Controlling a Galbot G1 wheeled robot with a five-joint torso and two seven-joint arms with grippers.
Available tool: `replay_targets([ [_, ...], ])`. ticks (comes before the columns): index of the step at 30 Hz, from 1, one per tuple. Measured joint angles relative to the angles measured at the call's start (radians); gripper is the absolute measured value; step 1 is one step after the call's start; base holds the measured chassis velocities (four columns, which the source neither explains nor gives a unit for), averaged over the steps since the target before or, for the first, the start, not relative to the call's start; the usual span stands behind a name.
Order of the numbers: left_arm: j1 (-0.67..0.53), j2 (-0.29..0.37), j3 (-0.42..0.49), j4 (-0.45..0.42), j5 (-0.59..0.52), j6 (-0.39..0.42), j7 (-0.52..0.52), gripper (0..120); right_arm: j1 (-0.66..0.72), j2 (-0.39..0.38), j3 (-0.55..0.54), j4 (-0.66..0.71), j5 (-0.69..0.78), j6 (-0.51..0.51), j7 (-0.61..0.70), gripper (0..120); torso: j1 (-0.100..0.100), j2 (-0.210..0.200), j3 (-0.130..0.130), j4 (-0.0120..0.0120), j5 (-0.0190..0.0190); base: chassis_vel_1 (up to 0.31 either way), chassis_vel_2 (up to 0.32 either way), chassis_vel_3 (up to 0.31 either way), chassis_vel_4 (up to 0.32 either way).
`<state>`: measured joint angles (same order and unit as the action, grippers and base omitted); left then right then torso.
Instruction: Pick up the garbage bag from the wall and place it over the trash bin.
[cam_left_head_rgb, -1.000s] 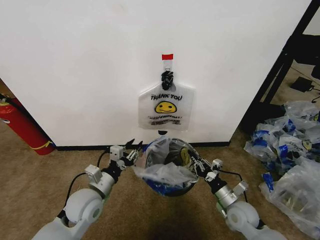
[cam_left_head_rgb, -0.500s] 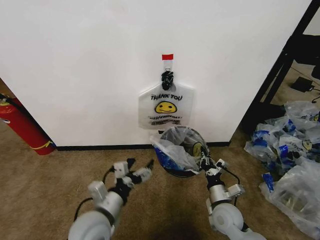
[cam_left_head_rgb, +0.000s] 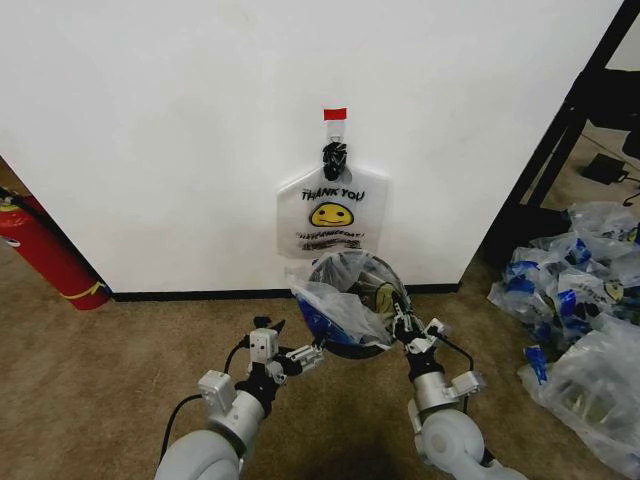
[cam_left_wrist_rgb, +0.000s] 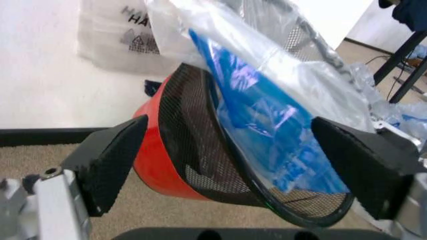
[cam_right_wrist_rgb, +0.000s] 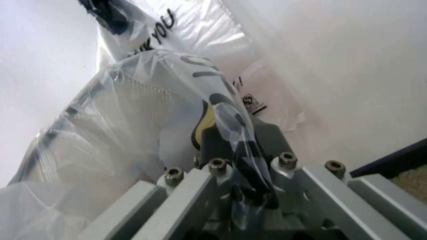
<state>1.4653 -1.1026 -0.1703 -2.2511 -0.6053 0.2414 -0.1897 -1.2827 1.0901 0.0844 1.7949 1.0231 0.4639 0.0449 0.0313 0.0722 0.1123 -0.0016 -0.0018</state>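
Head view: we see the garbage bag (cam_left_head_rgb: 345, 300) draped over the trash bin (cam_left_head_rgb: 350, 345) below the wall (cam_left_head_rgb: 180, 130). Left wrist: left gripper (cam_left_wrist_rgb: 233, 165) spread wide around bin. Right wrist: right gripper (cam_right_wrist_rgb: 233, 165) pinching bag

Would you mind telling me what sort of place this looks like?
Probably an office or lab corner: a plain white wall, brown carpet, a red fire extinguisher and a heap of spare plastic bags.
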Motion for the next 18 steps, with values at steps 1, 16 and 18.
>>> replay_targets([
  [1, -0.002, -0.002, 0.004, 0.004, 0.003, 0.000, 0.000, 88, 0.000, 0.001, -0.001, 0.000, -0.002, 0.000, -0.001, 1, 0.000, 0.000, 0.000, 0.0000, 0.0000, 0.000, 0.000, 0.000, 0.000],
  [16, -0.001, -0.006, 0.020, 0.000, 0.043, -0.005, 0.001, 38, 0.005, 0.002, -0.002, -0.013, -0.032, -0.006, -0.001, 1, 0.000, 0.000, 0.000, 0.0000, 0.0000, 0.000, 0.000, 0.000, 0.000],
  [18, 0.001, -0.003, 0.018, -0.002, 0.047, -0.007, 0.001, 32, 0.006, 0.004, -0.002, -0.017, -0.033, -0.007, 0.000, 1, 0.000, 0.000, 0.000, 0.0000, 0.0000, 0.000, 0.000, 0.000, 0.000],
])
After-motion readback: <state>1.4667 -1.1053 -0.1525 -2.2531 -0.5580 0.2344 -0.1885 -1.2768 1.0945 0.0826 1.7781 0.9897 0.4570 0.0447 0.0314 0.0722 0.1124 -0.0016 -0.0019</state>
